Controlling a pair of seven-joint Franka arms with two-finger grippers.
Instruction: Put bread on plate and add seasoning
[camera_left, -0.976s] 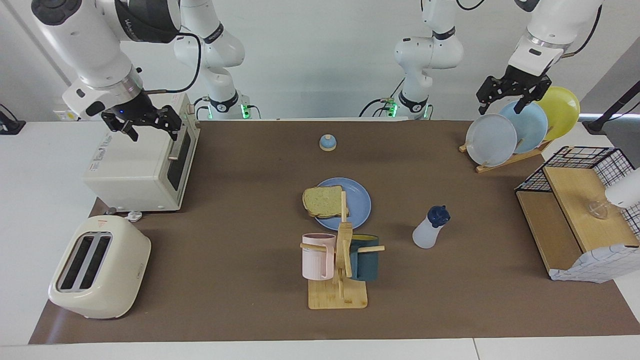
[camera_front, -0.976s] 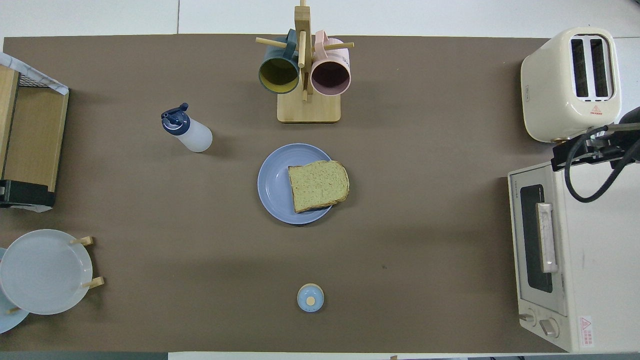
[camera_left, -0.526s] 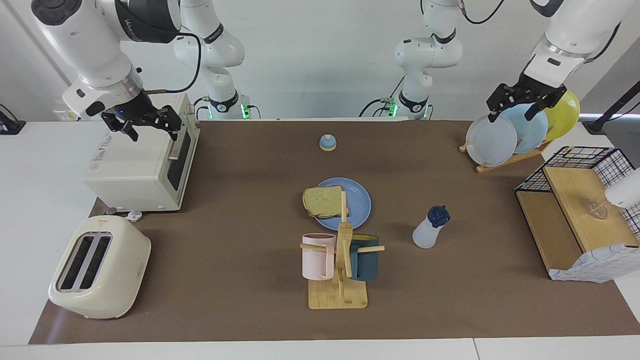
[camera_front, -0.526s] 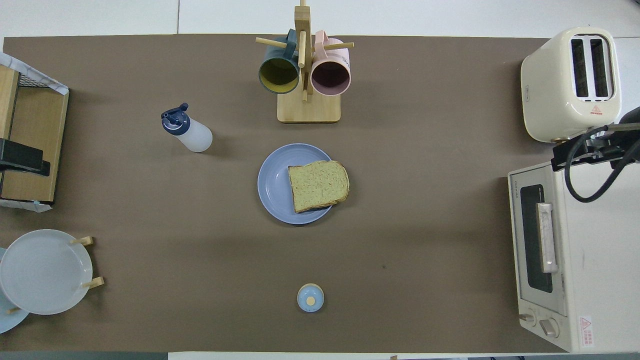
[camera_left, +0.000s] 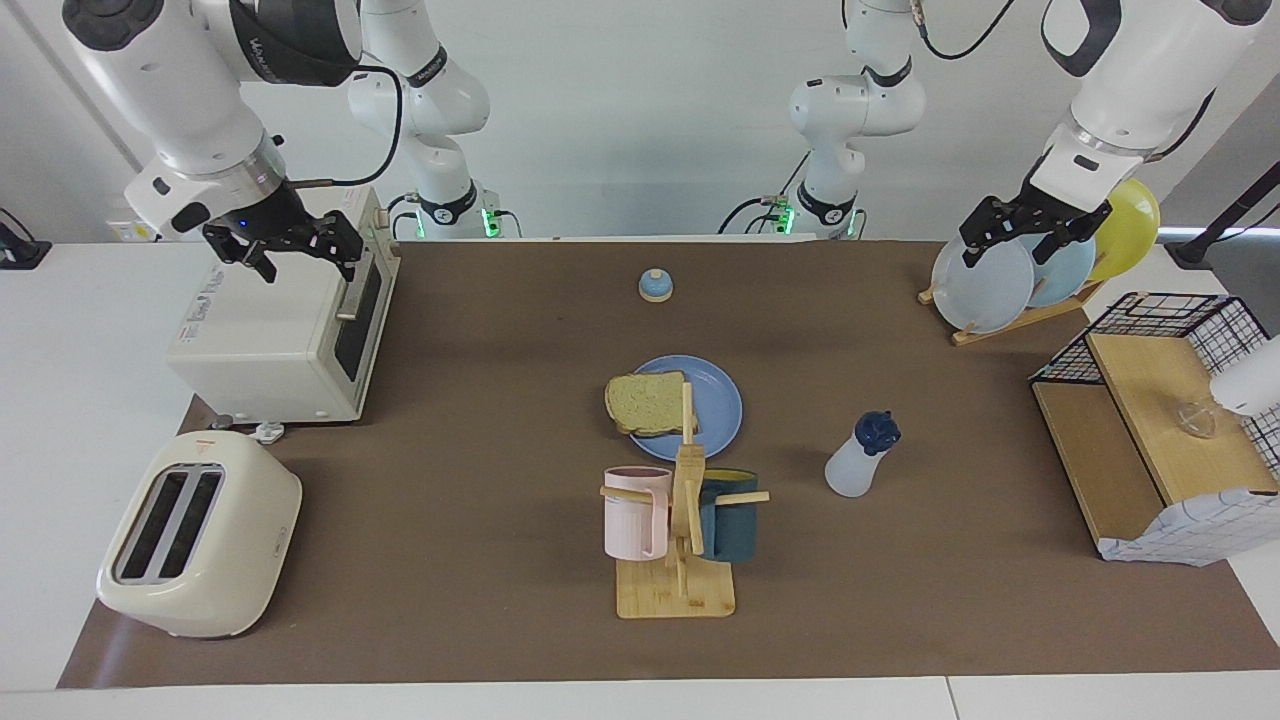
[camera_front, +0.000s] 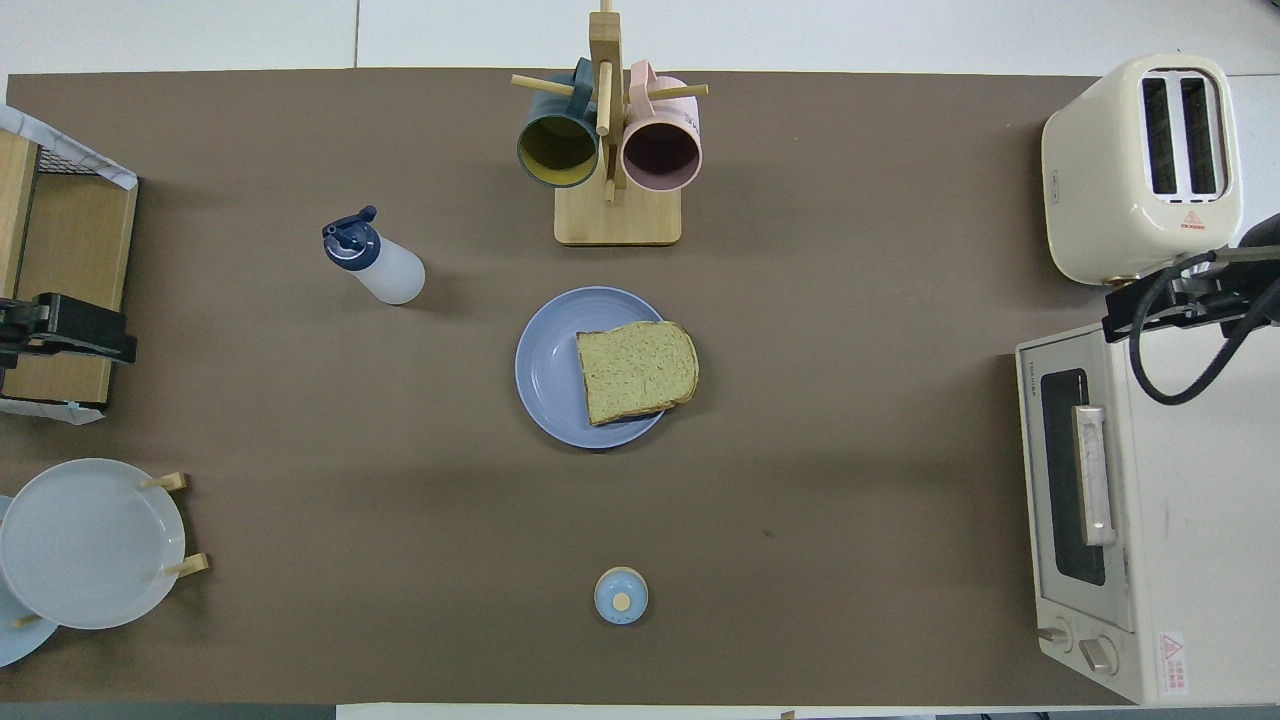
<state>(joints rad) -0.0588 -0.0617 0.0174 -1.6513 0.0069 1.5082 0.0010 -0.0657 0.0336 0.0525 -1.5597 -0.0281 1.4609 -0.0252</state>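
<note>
Bread (camera_front: 637, 371) overhanging plate (camera_front: 545, 370) rim toward right arm's end.

My left gripper (camera_left: 1034, 232) is now lower and more toward the table's middle, near the wooden crate, jaws wide as before.

The bread (camera_left: 648, 403) lies on the plate (camera_left: 718, 410), the seasoning (camera_left: 861, 456) beside it.

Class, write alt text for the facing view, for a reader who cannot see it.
A slice of bread lies on a blue plate mid-table, overhanging its rim; the seasoning bottle stands untouched beside it. The left gripper, open, hangs near a wooden crate; the right gripper, open, over the toaster oven.
</note>
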